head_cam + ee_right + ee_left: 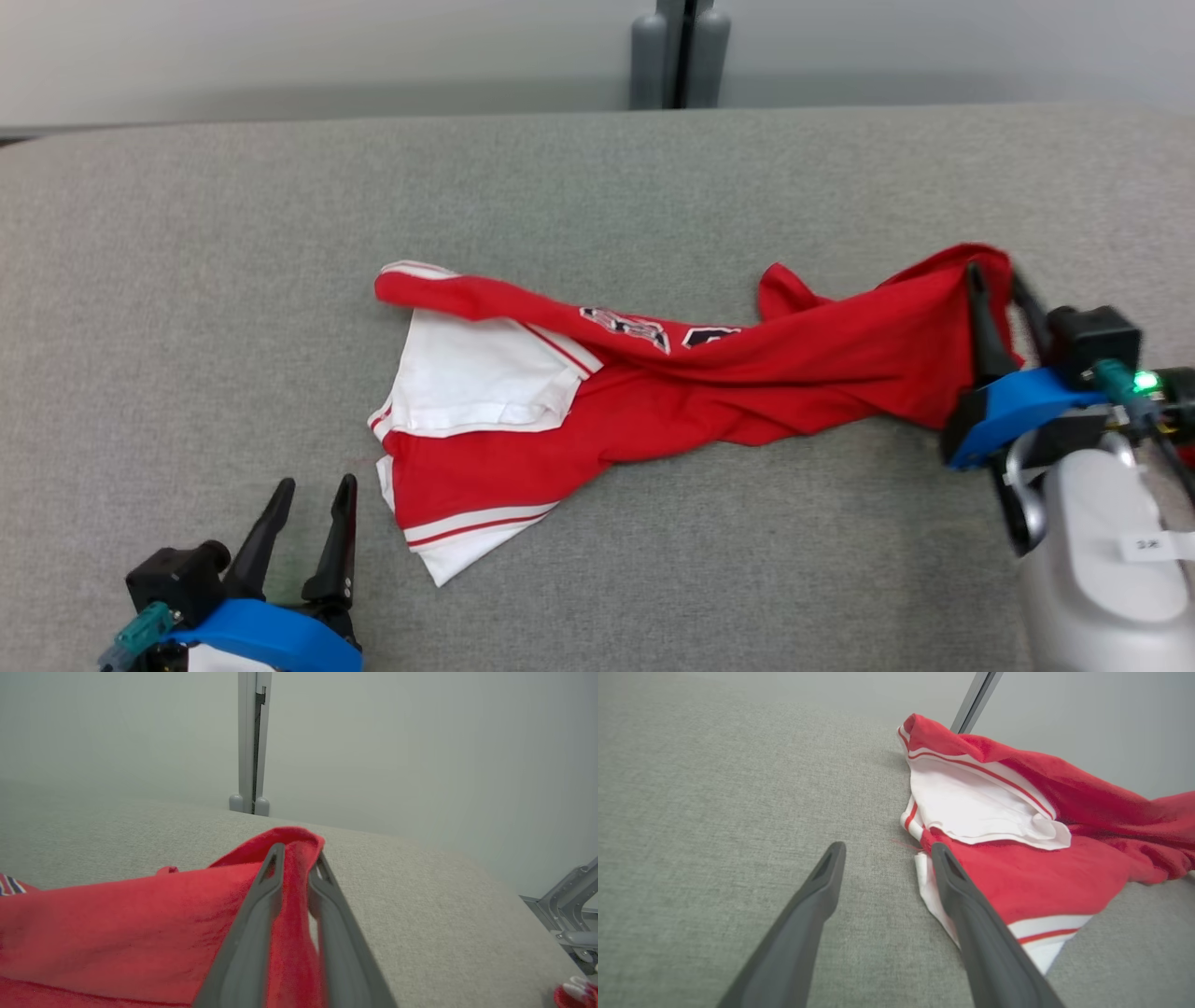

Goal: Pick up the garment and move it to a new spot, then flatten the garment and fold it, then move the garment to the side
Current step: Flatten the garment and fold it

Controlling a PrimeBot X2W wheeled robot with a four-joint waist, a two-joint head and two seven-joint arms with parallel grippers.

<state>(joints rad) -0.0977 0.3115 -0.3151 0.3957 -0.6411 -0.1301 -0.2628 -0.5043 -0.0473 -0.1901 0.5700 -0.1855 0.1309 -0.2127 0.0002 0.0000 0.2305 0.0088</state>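
Garment (653,392), red with white panels: crumpled across the middle of the grey table (233,280), running from centre to right of frame.
Right gripper (993,273), right edge: fingers narrow, red hem bunched between them and lifted off the surface.
Left gripper (316,482), lower left: fingers wide apart, nothing between them, just beside the garment's white corner.

Head view: left gripper (316,482) low left, fingers pointing up, jaws wide apart, empty. The right gripper (994,273) is at far right, fingers angled up and slightly left, jaws narrowly parted with garment (653,392) cloth between them. Wrist view shows a sliver of gap beside the cloth, so clamping is unclear. Pale right forearm (1092,560) sits below.
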